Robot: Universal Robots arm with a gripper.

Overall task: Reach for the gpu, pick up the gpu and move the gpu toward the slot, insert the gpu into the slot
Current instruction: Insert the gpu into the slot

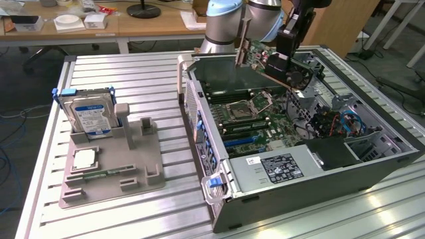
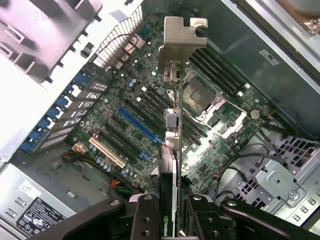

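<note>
The gpu [image 1: 273, 62] hangs in the air over the far edge of the open case [image 1: 371, 169], tilted, clear of the motherboard [image 1: 256, 124] below. The exterior view shows its broad face: green board, dark cooler, and the silver bracket [image 1: 242, 42] on the end toward the exterior view's left. The wrist view shows the gpu [image 2: 172, 150] edge-on as a thin strip, its bracket [image 2: 182, 35] at the far end. The gripper [image 1: 284, 50] is closed on the gpu. In the wrist view its black fingers [image 2: 145, 215] press the card from both sides with no gap, and the gripper [image 2: 172, 222] is cut off by the picture's edge. The blue slot [image 2: 139, 124] lies on the board, apart from the card, and its near end runs behind the strip. In the exterior view the slot [image 1: 242, 142] is a short blue line near the power supply [image 1: 279, 167]. There the fingertips are hard to tell from the dark cooler.
</note>
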